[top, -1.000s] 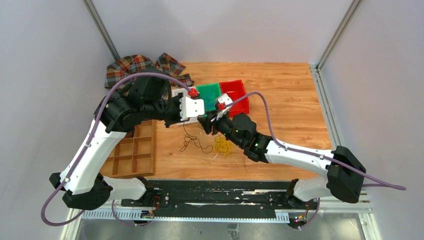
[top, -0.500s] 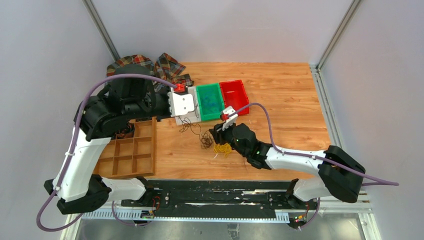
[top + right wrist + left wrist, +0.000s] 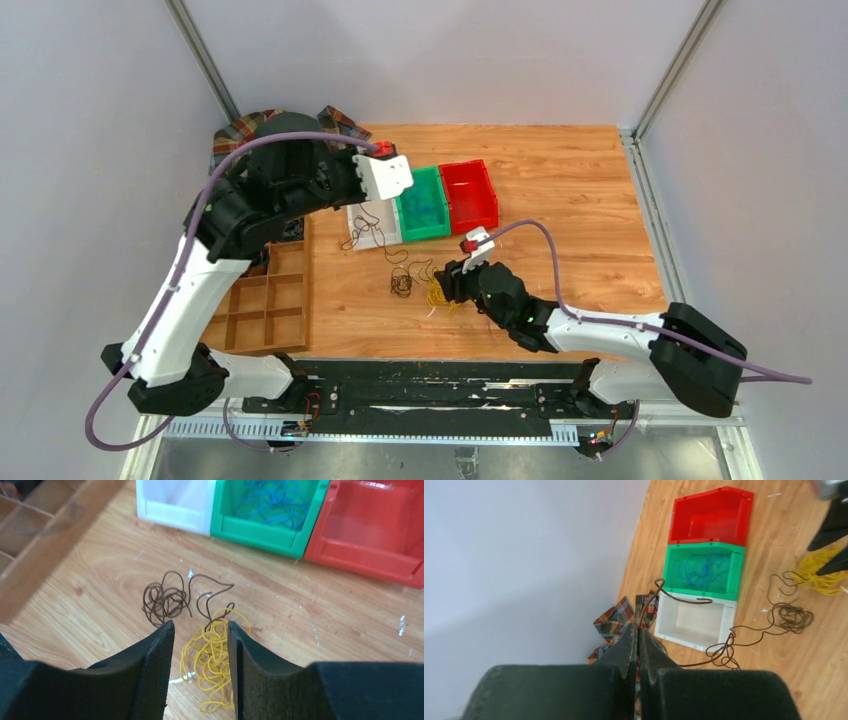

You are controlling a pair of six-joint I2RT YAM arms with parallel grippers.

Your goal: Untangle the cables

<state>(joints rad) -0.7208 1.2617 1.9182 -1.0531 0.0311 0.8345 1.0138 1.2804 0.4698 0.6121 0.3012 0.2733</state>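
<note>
My left gripper (image 3: 639, 626) is shut on one end of a thin dark brown cable (image 3: 791, 617). The strand rises past the fingertips, hooks over the white bin (image 3: 694, 641), then ends in the air; a loose tangle (image 3: 402, 282) lies on the wood. Beside that tangle lies a bunch of yellow cable (image 3: 215, 655), and my right gripper (image 3: 200, 625) hangs open just above it, one finger on each side. One dark end crosses the top of the yellow bunch. A blue-green cable (image 3: 704, 572) lies inside the green bin (image 3: 255, 532).
A red bin (image 3: 470, 195) with nothing in it stands right of the green one. At the left a wooden compartment tray (image 3: 270, 310) lies on the table. A plaid cloth (image 3: 245, 130) is bunched at the back left corner by the wall.
My left arm has swung up and back toward the bins, drawing the dark cable out. My right gripper has pulled back from it and come down over the yellow bunch.
</note>
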